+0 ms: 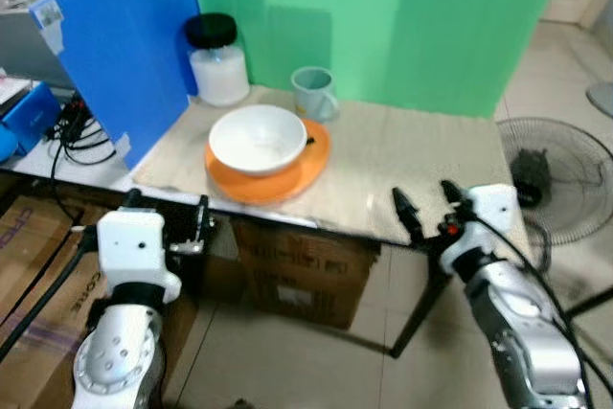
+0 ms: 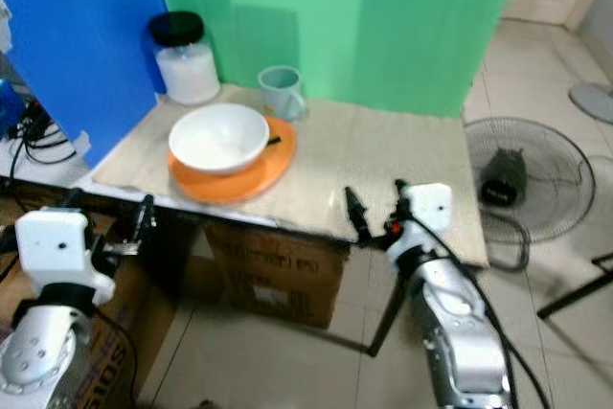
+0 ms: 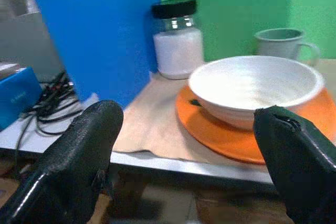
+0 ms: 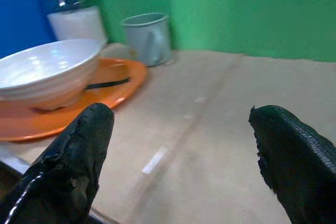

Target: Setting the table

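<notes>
Bowl [image 1: 258, 137] on plate [image 1: 287, 179]; both grippers' fingers [image 4: 73, 166] apart at table [image 1: 402, 165] edge.

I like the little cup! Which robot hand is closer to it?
Roughly even; perhaps the right. The right gripper is at the table's near edge, the left gripper below that edge, past the bowl from the mug.

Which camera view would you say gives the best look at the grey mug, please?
The right wrist view: the grey mug is close, sharp and unobstructed, standing upright beyond the orange plate. The left wrist view has the white bowl covering its base; both eye views show it whole but small.
</notes>
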`<state>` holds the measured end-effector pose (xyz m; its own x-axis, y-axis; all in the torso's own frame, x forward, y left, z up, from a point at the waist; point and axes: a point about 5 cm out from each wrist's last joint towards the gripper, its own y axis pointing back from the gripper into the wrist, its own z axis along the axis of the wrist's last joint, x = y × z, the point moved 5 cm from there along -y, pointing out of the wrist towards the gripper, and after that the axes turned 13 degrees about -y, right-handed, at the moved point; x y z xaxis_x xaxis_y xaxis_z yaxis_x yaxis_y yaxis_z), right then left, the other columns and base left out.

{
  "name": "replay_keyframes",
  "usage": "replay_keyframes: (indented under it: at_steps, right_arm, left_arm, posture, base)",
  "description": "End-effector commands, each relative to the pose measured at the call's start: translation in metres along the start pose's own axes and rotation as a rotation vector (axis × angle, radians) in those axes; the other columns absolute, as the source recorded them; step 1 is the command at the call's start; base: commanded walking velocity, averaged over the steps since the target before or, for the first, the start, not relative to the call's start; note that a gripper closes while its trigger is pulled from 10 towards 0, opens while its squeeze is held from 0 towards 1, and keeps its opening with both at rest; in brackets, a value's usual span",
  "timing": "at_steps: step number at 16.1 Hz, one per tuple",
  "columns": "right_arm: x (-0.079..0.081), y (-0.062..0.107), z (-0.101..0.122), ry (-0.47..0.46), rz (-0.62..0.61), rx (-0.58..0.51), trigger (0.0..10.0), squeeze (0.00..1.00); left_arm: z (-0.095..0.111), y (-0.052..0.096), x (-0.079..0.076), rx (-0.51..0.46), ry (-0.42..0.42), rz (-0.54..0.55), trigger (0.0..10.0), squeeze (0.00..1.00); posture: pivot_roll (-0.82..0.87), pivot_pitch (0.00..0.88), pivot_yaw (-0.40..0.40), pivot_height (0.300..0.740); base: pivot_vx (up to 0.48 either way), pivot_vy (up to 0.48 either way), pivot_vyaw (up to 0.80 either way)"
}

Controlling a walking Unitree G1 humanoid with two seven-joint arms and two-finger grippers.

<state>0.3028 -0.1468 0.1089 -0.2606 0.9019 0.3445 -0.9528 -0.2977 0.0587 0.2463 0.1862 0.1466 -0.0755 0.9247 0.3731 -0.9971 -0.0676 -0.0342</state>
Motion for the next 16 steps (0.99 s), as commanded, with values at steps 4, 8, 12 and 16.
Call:
replay_keyframes:
  at_steps: [4, 8, 12, 16]
  right_arm:
    - [0.002, -0.002, 0.01, -0.03, 0.014, -0.024, 10.0, 0.0]
    - [0.003, -0.002, 0.015, -0.023, 0.012, -0.036, 10.0, 0.0]
    - [0.007, -0.003, 0.015, 0.012, 0.042, 0.003, 10.0, 0.0]
    - [0.03, -0.011, 0.009, -0.062, 0.191, 0.127, 10.0, 0.0]
  left_arm:
    - [0.002, 0.005, 0.004, -0.011, -0.001, 0.002, 10.0, 0.0]
    - [0.005, 0.002, 0.004, -0.025, -0.006, -0.017, 10.0, 0.0]
    - [0.009, 0.0, 0.003, -0.041, 0.014, -0.032, 10.0, 0.0]
    - [0.015, 0.002, -0.012, -0.056, -0.006, -0.143, 10.0, 0.0]
  posture:
    - [-0.06, 0.013, 0.027, 0.74]
    - [-0.06, 0.023, 0.034, 0.74]
    - [-0.07, 0.031, 0.038, 0.74]
    - [-0.07, 0.038, 0.03, 0.74]
  base:
    - [0.41, 0.0, 0.6]
    - [0.406, 0.0, 0.0]
    - [0.303, 0.0, 0.0]
    - [0.0, 0.0, 0.0]
